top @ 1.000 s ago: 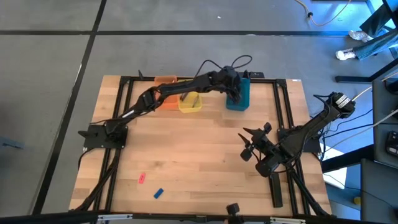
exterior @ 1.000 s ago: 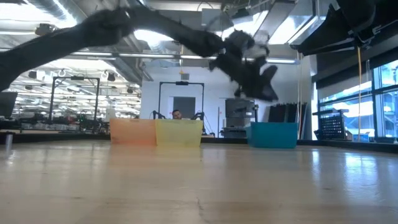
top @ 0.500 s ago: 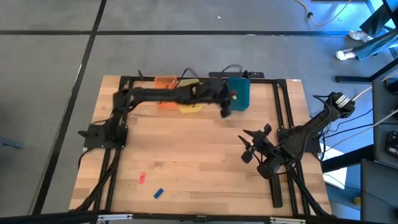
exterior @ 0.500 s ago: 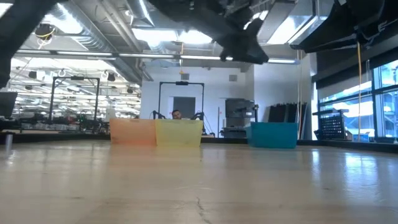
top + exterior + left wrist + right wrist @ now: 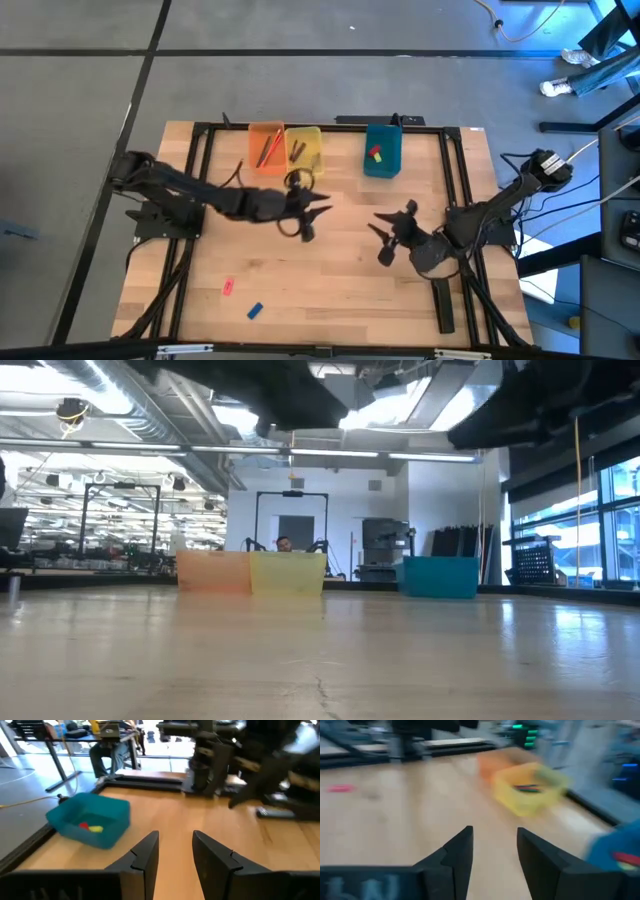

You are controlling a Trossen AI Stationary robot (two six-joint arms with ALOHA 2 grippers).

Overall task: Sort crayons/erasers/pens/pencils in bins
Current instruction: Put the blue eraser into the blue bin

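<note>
Three small translucent plastic tubs stand along the far edge of the pale wooden tabletop [image 5: 330,250]: the orange bin [image 5: 265,146] and the yellow bin [image 5: 304,150] touch each other and hold long sticks, and the teal-blue bin [image 5: 382,150], set apart toward the far right corner, holds a red and a yellow eraser [image 5: 91,826]. Two pieces wait near the front left corner, well apart from the bins: a small red eraser [image 5: 228,288] and a small blue eraser [image 5: 254,311]. The left pincer [image 5: 310,212] hangs over the middle of the tabletop, its fingers parted by a narrow gap, holding nothing. The right pincer [image 5: 385,240] hovers just right of the middle, likewise parted and empty. The step looks like a reach between drops. Next, the left arm should probably travel to the front left corner, lower over one eraser and close.
</note>
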